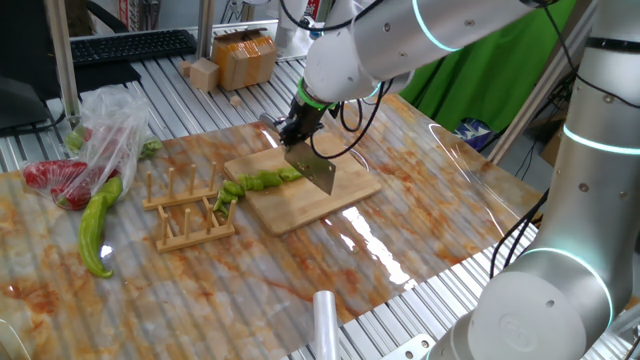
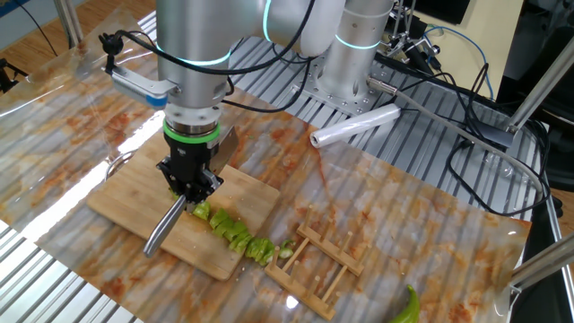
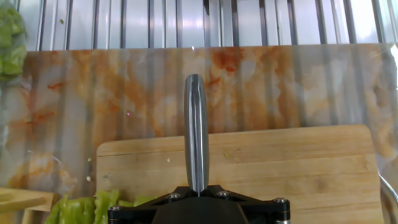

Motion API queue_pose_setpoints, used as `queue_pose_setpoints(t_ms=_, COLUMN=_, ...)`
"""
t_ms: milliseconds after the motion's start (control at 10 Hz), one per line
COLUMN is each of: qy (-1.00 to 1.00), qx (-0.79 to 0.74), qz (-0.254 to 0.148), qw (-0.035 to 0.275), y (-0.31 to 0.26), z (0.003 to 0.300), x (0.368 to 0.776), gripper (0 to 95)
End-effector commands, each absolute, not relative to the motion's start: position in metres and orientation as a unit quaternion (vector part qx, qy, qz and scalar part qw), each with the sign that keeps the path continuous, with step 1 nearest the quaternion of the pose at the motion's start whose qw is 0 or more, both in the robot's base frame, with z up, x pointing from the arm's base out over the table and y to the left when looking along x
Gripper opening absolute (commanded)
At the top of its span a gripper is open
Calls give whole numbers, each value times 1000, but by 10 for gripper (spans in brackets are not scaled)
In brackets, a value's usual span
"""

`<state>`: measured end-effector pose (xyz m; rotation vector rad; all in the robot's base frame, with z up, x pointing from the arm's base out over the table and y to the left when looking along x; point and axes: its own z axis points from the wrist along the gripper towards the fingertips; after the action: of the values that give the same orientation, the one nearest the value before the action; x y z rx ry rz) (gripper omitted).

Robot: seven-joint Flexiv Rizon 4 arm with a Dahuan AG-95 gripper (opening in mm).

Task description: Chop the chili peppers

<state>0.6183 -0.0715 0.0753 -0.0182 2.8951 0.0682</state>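
The chili peppers (image 1: 262, 181) lie cut into a row of short green chunks on the left part of the bamboo cutting board (image 1: 345, 190). They also show in the other fixed view (image 2: 235, 231) and at the lower left of the hand view (image 3: 87, 208). My gripper (image 1: 300, 125) is shut on a steel knife (image 1: 312, 168), whose blade is held just above the board at the right end of the chunk row. In the other fixed view the gripper (image 2: 190, 184) sits over the board (image 2: 126, 197) and the knife (image 2: 166, 226) slants down from it. The hand view shows the knife's handle.
A wooden rack (image 1: 190, 212) stands just left of the board, touching the last chunks. A pale yellow-green pepper (image 1: 97, 225) and red peppers in a clear bag (image 1: 60, 180) lie further left. A plastic roll (image 1: 325, 320) is at the front edge and a cardboard box (image 1: 243, 58) at the back.
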Motion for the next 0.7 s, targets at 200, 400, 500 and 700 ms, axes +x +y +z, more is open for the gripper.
queue_pose_setpoints(t_ms=200, qy=992, qx=-6, qz=22, qw=124, y=-70, z=68, x=617, gripper=0)
queue_pose_setpoints(t_ms=400, qy=992, qx=-8, qz=23, qw=128, y=-69, z=44, x=618, gripper=0)
queue_pose_setpoints(t_ms=500, qy=990, qx=-6, qz=31, qw=135, y=-68, z=30, x=620, gripper=0)
queue_pose_setpoints(t_ms=700, qy=988, qx=6, qz=55, qw=141, y=-66, z=13, x=618, gripper=0)
